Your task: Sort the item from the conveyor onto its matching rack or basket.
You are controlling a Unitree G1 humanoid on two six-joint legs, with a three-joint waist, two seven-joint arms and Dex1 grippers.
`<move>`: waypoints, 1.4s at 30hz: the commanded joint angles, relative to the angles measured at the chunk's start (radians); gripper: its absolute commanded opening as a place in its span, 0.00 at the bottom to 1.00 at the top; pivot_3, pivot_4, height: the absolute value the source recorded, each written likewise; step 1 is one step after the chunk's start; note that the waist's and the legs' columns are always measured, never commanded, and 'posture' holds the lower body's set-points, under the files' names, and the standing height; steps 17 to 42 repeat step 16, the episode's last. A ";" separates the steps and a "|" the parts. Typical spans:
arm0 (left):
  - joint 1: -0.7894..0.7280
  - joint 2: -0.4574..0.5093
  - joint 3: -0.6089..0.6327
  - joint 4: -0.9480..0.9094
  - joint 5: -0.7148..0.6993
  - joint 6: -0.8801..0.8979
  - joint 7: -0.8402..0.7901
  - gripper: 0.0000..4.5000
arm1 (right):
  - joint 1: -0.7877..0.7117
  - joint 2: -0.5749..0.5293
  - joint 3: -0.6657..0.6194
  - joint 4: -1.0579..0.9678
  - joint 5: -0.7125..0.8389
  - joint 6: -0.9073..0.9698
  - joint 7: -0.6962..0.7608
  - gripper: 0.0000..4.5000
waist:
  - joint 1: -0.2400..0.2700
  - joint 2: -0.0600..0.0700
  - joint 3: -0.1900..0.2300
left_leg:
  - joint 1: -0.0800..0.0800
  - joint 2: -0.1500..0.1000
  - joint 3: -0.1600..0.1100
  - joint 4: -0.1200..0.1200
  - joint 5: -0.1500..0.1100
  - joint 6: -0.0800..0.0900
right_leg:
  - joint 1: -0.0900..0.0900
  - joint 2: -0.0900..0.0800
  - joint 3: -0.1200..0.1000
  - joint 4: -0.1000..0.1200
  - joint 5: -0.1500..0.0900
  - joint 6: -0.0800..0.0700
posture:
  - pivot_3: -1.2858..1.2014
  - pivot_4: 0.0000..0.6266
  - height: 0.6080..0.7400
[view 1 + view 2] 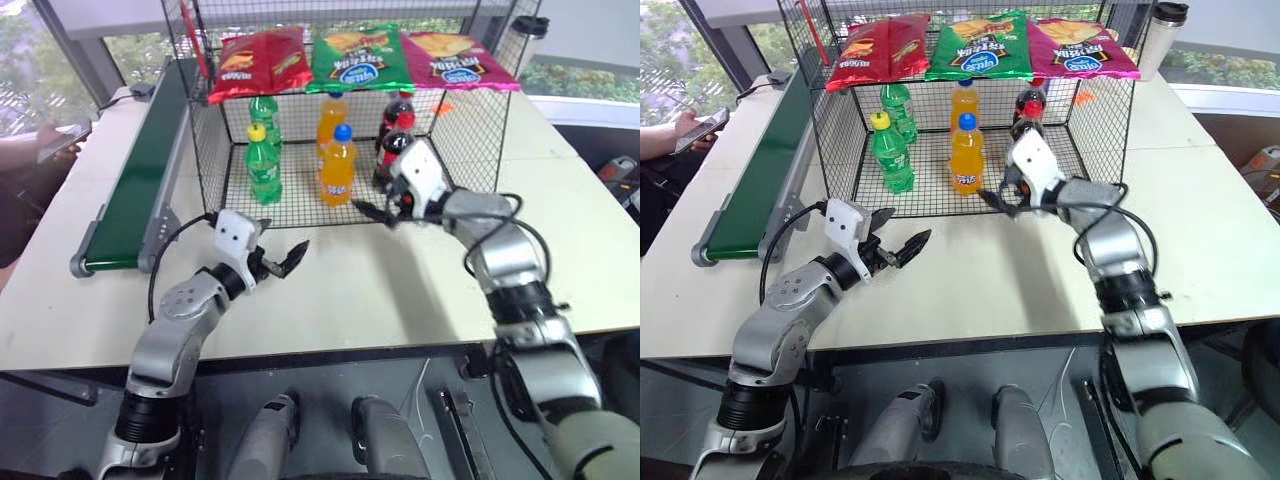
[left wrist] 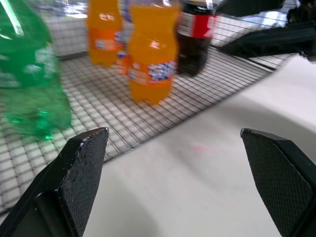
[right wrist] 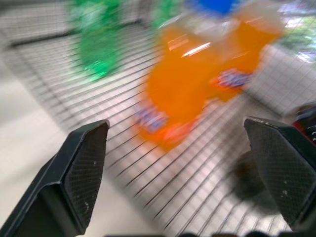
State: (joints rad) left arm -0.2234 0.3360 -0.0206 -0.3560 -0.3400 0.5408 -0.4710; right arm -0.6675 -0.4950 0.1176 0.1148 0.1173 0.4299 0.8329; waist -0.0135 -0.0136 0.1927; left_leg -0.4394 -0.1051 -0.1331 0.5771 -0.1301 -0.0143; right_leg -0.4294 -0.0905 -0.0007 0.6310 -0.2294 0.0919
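The orange soda bottle [image 1: 338, 163] is seen standing upright on the gridded floor of the wire-mesh cage [image 1: 470, 130], close to the open front edge. It is capped in blue and is gripped by nothing. A second orange bottle [image 1: 331, 117] is placed just behind it. Two green soda bottles [image 1: 264, 165] are set to its left, one behind the other, and two dark cola bottles [image 1: 392, 150] to its right. Three snack bags [image 1: 358, 57], red, green and pink, are laid on the cage's top.

The right gripper [image 1: 382, 211] is positioned at the front edge of the cage floor, just to the right of the orange soda bottle and apart from it. Its fingers are spread wide, with nothing between them. The right forearm is angled from the table's near right side inward and to the left, the wrist bent toward the bottle.

The left gripper [image 1: 283, 261] is held over the bare white table [image 1: 380, 290], in front of the cage and well short of it. Its fingers are likewise spread and empty. The left forearm is raised from the near edge and pointed forward and to the right.

The conveyor [image 1: 135, 175] is laid along the table's left side, beside the cage.
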 commanded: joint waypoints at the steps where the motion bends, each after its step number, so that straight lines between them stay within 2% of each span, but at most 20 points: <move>1: 0.001 0.028 0.002 -0.021 -0.037 0.006 -0.057 1.00 | 0.063 -0.029 0.018 -0.188 0.078 0.096 0.073 1.00 | -0.002 0.000 0.000 | 0.000 0.000 0.000 0.000 0.000 0.000 | 0.000 0.000 0.000 0.000 0.000 0.000 | 0.52 0.24 0.99; 4: 0.005 0.058 -0.009 -0.007 -0.031 -0.005 -0.094 1.00 | 0.140 -0.037 0.026 -0.303 0.119 0.164 0.084 1.00 | -0.001 0.000 0.000 | 0.000 0.000 0.001 0.001 -0.001 -0.002 | 0.001 -0.002 0.000 0.000 0.000 -0.001 | 0.52 0.24 0.99; 10: 0.016 0.072 -0.025 0.010 -0.027 -0.010 -0.124 1.00 | 0.189 -0.028 0.038 -0.392 0.151 0.233 0.054 1.00 | 0.002 0.000 0.000 | 0.000 -0.001 0.001 0.001 -0.002 -0.002 | 0.001 -0.005 -0.001 -0.001 -0.001 0.000 | 0.52 0.24 0.99; 42: 0.023 0.071 -0.038 0.013 -0.023 -0.023 -0.138 1.00 | 0.206 -0.034 0.053 -0.408 0.152 0.236 0.033 1.00 | 0.003 0.000 0.000 | -0.001 -0.001 0.001 0.001 -0.002 -0.002 | 0.001 -0.005 -0.001 -0.001 0.000 0.000 | 0.52 0.24 0.99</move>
